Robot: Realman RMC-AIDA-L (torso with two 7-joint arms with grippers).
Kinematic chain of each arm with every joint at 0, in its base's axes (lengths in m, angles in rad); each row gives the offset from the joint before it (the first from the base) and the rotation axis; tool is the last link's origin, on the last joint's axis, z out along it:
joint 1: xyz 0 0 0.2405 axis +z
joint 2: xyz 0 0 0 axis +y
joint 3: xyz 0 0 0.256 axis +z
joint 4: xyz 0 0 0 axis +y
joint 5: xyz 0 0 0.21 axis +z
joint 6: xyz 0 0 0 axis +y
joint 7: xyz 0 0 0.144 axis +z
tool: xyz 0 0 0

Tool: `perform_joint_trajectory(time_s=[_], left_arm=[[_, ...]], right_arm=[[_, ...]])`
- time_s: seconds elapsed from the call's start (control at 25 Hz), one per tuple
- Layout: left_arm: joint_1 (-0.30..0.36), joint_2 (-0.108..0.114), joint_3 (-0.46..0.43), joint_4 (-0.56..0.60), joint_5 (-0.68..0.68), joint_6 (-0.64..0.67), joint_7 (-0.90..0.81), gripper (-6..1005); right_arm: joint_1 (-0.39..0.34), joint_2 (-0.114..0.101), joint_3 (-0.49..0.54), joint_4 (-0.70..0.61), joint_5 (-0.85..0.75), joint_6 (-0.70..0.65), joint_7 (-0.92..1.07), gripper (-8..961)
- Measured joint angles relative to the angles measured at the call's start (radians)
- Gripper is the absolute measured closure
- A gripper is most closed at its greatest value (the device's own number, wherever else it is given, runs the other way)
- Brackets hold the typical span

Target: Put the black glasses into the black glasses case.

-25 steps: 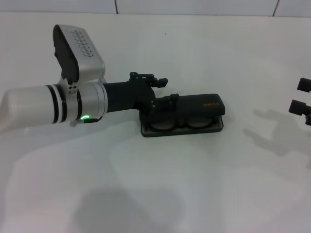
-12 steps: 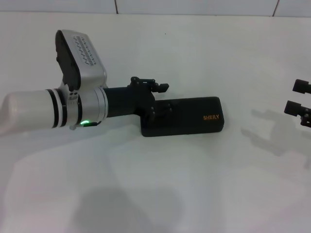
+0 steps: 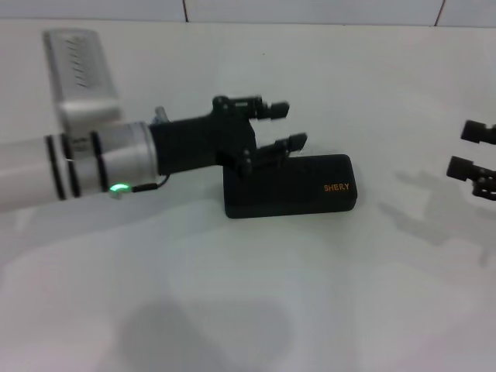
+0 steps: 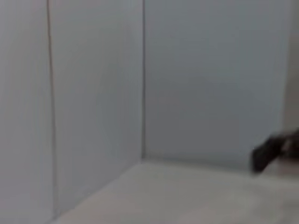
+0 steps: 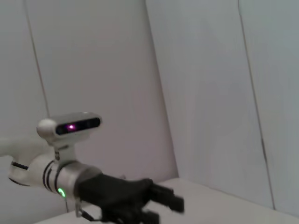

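While its fingers stand parted and hold nothing, the left claw [image 3: 283, 128] is rising, already well above the left end of the black glasses case [image 3: 291, 186], which lies shut, lid down, near the middle of the counter [image 3: 310, 310]. The black glasses cannot be seen and are presumably inside, so I judge the task at its closing step, with the left claw already lifting clear of the case. The case's long axis runs left to right across the counter, its orange lettering toward the right end, while the right claw [image 3: 473, 151] waits open at the counter's right edge.
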Motion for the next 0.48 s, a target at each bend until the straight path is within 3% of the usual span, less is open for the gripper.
perform_joint_trajectory(time_s=[0.36, 0.48], left_arm=[[0.080, 0.040, -0.087, 0.002, -0.010, 0.273, -0.018, 287], [0.106, 0.045, -0.085, 0.002, -0.002, 0.307, -0.010, 231]], right_arm=[[0.103, 0.009, -0.055, 0.101, 0.000, -0.022, -0.133, 222], [0.126, 0.011, -0.078, 0.125, 0.003, -0.035, -0.195, 140]])
